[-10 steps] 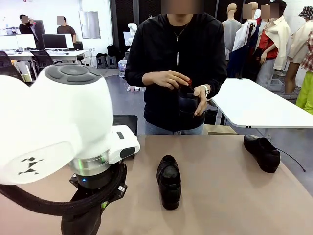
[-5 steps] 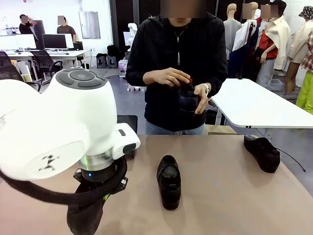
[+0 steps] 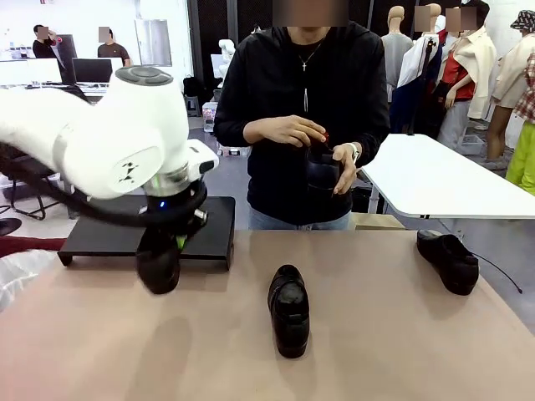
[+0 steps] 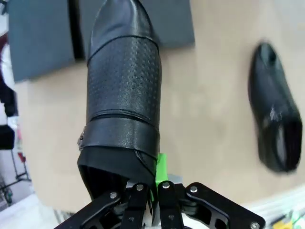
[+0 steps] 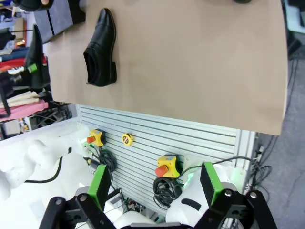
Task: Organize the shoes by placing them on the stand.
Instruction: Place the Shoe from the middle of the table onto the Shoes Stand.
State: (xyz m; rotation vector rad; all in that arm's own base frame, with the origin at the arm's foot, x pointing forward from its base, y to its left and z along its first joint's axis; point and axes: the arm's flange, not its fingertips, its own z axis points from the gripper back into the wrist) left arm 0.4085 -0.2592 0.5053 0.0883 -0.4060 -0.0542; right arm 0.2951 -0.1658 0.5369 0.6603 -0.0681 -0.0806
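The left pincer (image 4: 151,191) is pressed together on the heel collar of a glossy black leather dress shoe (image 4: 124,95), with one green pad (image 4: 161,164) showing at the rim. Gripping at the rear leaves sole and toe free, which suits setting the shoe down flat. The held shoe extends straight out from the pincer, toe foremost, and appears clear of the tan tabletop (image 3: 376,334). It has a perforated vamp, a smooth rounded toe cap and a smooth strap across the instep. Just beyond the toe lies the low matte black flat-topped stand (image 4: 40,43), in two sections with a narrow gap. The shoe is judged to be lined up for placement and not yet resting on it. Well apart to one side of the pincer, a second black dress shoe (image 3: 289,311) lies on the tabletop. A third black dress shoe (image 3: 449,259) lies farther off near the table's edge. At the far side, a dark object with a red top is held in one hand (image 3: 344,167), with the other hand (image 3: 288,132) at its top. The right pincer (image 5: 155,183) is spread and empty, parked high over the near table edge, presumably to leave working room.
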